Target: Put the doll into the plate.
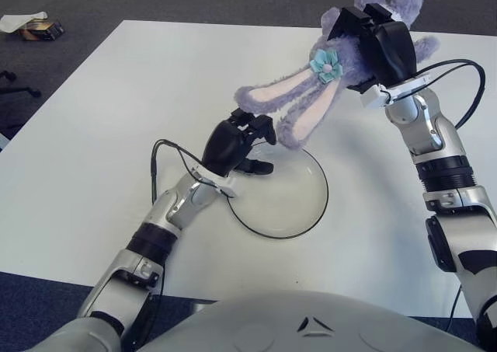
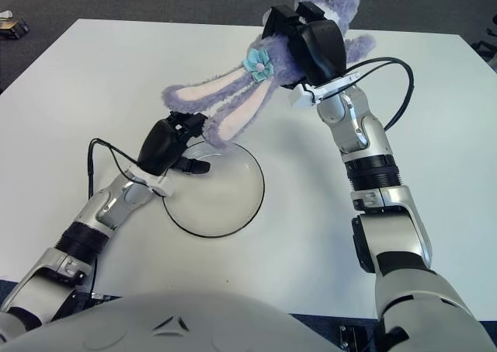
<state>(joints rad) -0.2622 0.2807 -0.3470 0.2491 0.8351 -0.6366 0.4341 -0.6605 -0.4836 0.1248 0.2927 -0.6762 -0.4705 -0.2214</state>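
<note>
A purple plush rabbit doll [image 1: 299,95] with long ears and a teal flower hangs in the air at the upper right. My right hand [image 1: 380,45] is shut on its head and body. Its ears droop down to the left, their tips just above the far rim of a clear glass plate [image 1: 299,216] with a dark edge, which lies on the white table [image 1: 116,103]. At the plate's left rim sits my left hand [image 1: 237,144], fingers curled over the edge and thumb reaching over the glass.
A black cable [image 1: 167,154] loops from my left wrist across the table. On the dark floor beyond the table's far left corner lie a small box [image 1: 43,31] and white paper [image 1: 19,22]. The table's right edge runs well to the right of my right forearm.
</note>
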